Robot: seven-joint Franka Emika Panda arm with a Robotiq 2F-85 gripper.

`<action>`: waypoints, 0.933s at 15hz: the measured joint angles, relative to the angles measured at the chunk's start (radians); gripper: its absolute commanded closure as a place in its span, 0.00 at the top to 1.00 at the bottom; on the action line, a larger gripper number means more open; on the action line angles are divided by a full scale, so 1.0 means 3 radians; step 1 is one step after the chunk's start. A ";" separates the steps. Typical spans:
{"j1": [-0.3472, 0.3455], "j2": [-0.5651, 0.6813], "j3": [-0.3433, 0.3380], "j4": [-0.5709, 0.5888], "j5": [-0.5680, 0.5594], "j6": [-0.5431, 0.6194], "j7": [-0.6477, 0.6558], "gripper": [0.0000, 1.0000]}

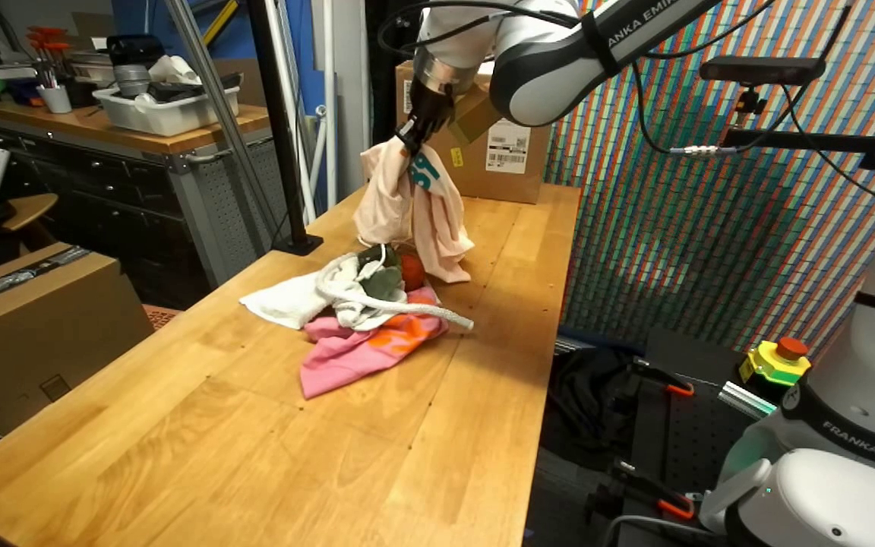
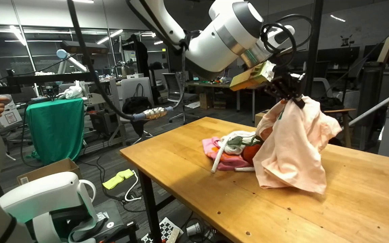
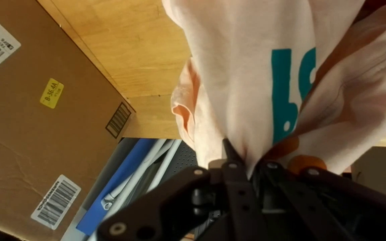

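Observation:
My gripper (image 3: 245,152) is shut on a peach cloth (image 3: 240,83) with teal and orange print, its gathered fabric pinched between the fingertips. In both exterior views the cloth (image 2: 289,152) hangs in folds from the gripper (image 1: 409,144) above the wooden table; I cannot tell whether its lower hem touches the top. Beside it lies a heap: a white cloth (image 1: 285,300), a thick white rope (image 1: 430,310), a pink cloth with orange print (image 1: 346,361) and a round red thing (image 2: 251,153) with green bits. The hanging fabric partly covers the heap in an exterior view.
A large cardboard box (image 1: 510,163) stands at the table's far end, near the gripper, and fills the left of the wrist view. A black post (image 1: 285,152) rises at the edge of the table (image 1: 293,456). Another carton (image 1: 42,334) sits beside the table.

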 measured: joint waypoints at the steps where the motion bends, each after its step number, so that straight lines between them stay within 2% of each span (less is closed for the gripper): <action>1: -0.0005 0.0003 -0.0015 0.0042 0.0000 -0.0001 0.0014 0.03; 7: -0.0031 0.0203 -0.0079 0.0453 -0.0002 -0.0042 0.0102 0.03; 14: -0.0031 0.0946 -0.0258 0.1457 -0.0058 -0.0152 0.0509 0.03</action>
